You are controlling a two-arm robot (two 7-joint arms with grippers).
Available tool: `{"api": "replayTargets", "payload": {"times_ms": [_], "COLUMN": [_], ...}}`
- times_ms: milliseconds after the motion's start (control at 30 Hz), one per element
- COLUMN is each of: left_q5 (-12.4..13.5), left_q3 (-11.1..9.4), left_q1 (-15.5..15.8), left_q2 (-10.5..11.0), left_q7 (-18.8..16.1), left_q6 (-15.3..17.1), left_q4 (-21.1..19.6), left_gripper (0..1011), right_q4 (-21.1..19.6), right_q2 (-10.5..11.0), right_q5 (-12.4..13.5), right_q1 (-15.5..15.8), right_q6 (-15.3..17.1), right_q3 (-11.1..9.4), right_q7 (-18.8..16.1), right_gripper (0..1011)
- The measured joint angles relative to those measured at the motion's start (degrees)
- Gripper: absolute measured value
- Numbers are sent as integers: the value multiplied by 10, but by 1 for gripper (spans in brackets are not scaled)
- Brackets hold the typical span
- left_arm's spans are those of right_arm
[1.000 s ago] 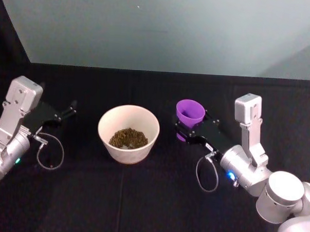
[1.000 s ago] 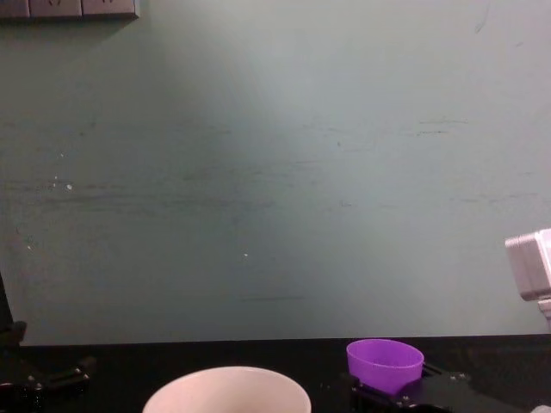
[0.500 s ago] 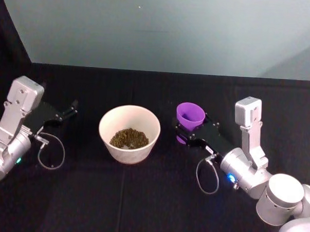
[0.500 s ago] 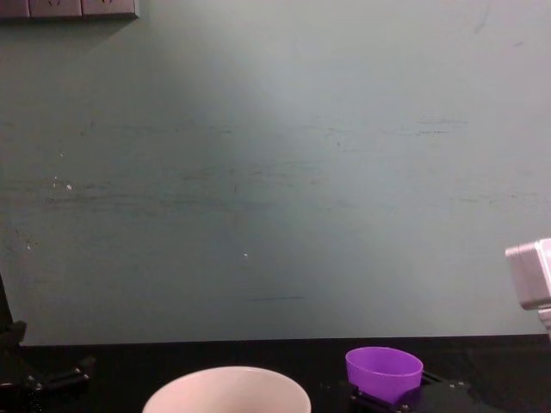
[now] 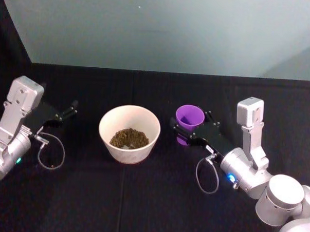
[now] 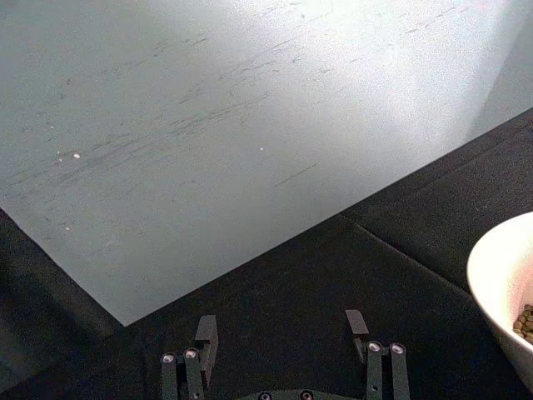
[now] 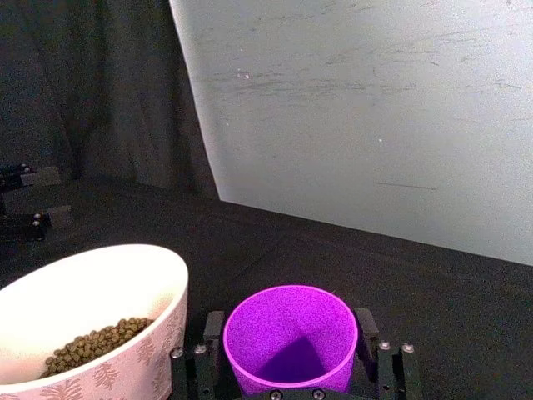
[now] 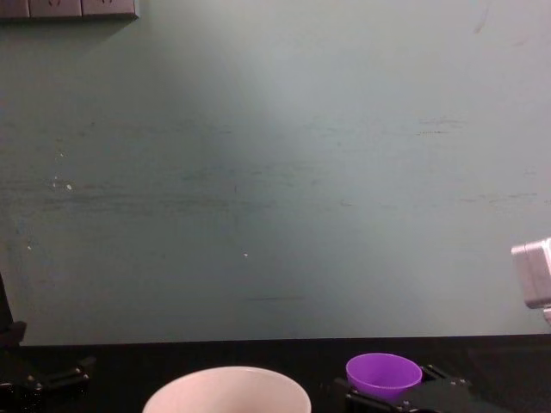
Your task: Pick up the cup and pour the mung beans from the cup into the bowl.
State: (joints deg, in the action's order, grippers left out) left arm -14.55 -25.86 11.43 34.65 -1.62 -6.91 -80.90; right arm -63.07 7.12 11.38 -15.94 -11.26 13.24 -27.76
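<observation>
Right gripper [image 5: 188, 129] releases upright cup [image 5: 189, 117], seemingly empty, frame center-right; bowl [image 5: 129, 132] center; left gripper [image 5: 70, 110] unclenched, far left.

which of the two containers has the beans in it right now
The wide off-white bowl holds the beans, a brown-green pile at its bottom. The small purple cup, between the right hand's fingers, looks empty inside.

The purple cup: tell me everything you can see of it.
The purple cup is small, smooth plastic by its look, tapered and without a handle. It stands upright, mouth up, and its inside looks empty. It sits between the fingers of the right gripper, one on each side, and to the right of the bowl, apart from it. The bowl holds mung beans.
</observation>
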Motion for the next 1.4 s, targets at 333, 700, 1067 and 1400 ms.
{"api": "replayTargets", "payload": {"times_ms": [333, 700, 1067, 1400], "left_q5": [0, 0, 0, 0], "left_q3": [0, 0, 0, 0], "left_q1": [0, 0, 0, 0], "left_q2": [0, 0, 0, 0], "left_q7": [0, 0, 0, 0], "left_q6": [0, 0, 0, 0], "left_q4": [0, 0, 0, 0], "left_gripper": [1000, 1000, 1000, 1000], "right_q4": [-28, -105, -123, -101], "right_q2": [10, 27, 40, 42], "right_q5": [6, 10, 16, -15], "right_q1": [6, 20, 28, 38], "right_q6": [-3, 7, 4, 10], "right_q3": [12, 15, -11, -39], "right_q7": [11, 38, 99, 154], "right_gripper": [1003, 1003, 1003, 1003]}}
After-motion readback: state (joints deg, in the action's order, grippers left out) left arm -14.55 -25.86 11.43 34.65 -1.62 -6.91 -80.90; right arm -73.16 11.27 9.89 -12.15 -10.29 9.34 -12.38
